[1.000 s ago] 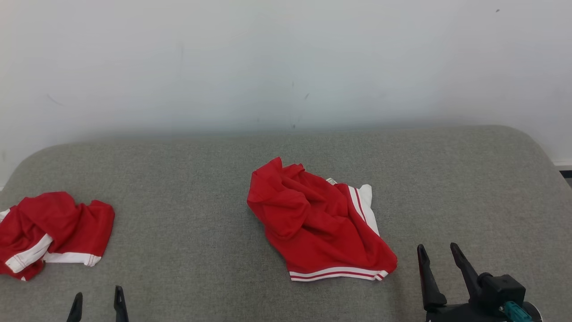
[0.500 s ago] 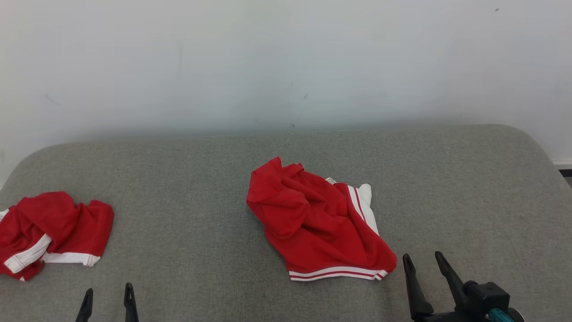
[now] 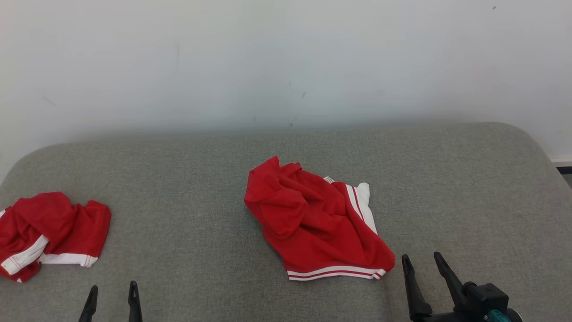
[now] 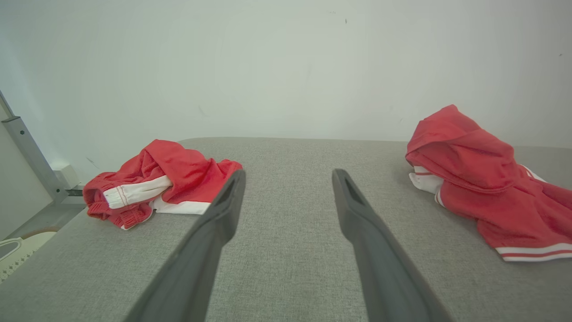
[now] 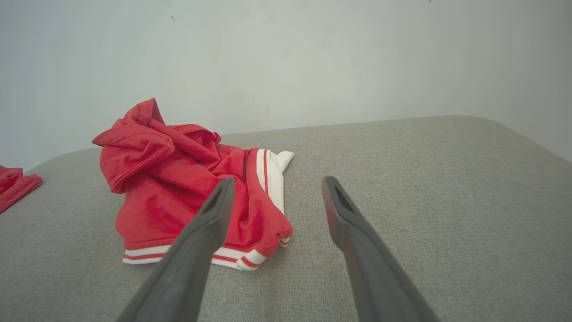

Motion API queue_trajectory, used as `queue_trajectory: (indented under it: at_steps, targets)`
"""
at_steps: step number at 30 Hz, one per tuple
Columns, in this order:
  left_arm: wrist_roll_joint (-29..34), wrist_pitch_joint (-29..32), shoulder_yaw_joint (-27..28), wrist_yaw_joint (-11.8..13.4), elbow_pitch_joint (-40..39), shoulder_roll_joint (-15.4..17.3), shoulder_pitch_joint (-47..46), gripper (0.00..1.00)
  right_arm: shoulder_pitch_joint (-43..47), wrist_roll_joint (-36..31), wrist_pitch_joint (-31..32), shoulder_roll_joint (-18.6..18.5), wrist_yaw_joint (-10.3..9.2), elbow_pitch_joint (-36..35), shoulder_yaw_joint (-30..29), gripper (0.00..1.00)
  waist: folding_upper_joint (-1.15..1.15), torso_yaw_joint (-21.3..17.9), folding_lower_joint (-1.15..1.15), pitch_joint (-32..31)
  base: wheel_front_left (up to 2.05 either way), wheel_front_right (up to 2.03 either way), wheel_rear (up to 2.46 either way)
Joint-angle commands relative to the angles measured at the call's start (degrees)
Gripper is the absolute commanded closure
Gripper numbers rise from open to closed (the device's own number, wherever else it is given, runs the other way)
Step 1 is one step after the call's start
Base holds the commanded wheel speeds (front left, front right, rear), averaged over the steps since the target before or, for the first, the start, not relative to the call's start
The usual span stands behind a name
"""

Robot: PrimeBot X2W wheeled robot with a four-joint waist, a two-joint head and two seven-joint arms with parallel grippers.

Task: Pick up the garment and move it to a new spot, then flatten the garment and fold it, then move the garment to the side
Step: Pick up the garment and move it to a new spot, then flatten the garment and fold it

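A crumpled red garment [image 3: 313,223] with white and red striped trim lies in the middle of the grey padded surface [image 3: 192,179]. My right gripper [image 3: 421,256] stands open just right of the garment's near corner, apart from it and holding nothing. In the right wrist view the garment [image 5: 178,179] lies ahead and to the left of the open right gripper [image 5: 278,180]. My left gripper [image 3: 113,287] is open and empty at the near edge, well left of the garment. The left wrist view has that garment [image 4: 478,179] off to the right of the left gripper [image 4: 289,173].
A second bunched red and white garment [image 3: 49,232] lies at the surface's left end, also seen as the left heap [image 4: 165,179] in the left wrist view. A pale wall [image 3: 286,58] rises right behind the surface. A metal post [image 4: 27,147] stands past the left end.
My right gripper has shifted left and lower in the head view, nearer the garment's corner. The left gripper has moved slightly right and up. Both garments lie as before.
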Motion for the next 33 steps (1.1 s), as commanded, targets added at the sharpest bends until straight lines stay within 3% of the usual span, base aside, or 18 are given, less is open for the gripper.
queue_trajectory:
  at_steps: [1, 23, 28, 33]
  targets:
    - [0.43, -0.2, -0.1, -0.11, 0.09, 0.14, -0.56, 0.0, -0.12, -0.31, -0.25, -0.08, 0.2, 0.19, -0.13, 0.0, 0.0, -0.06, 0.0, 0.04, 0.0, 0.0, 0.0]
    - [0.67, 0.29, -1.94, -0.8, 0.69, 0.8, -1.52, 0.0, -0.24, -0.06, -0.26, -0.08, 0.2, 0.09, -0.23, 0.0, 0.0, -0.34, 0.0, 0.21, 0.0, 0.0, 0.0]
    - [0.72, 1.28, -4.04, -2.28, 0.75, -0.05, -3.62, 0.0, -0.82, -0.01, -0.32, -0.08, 0.2, 0.29, -0.25, 0.0, 0.0, -0.76, 0.0, 0.73, 0.0, 0.0, 0.0]
    - [1.13, 2.33, -8.19, -5.48, 3.27, -2.04, -7.84, 0.0, -1.66, 0.0, -0.46, -0.08, 0.2, 0.17, -0.1, 0.0, 0.0, -3.32, 0.0, 2.0, 0.0, 0.0, 0.0]
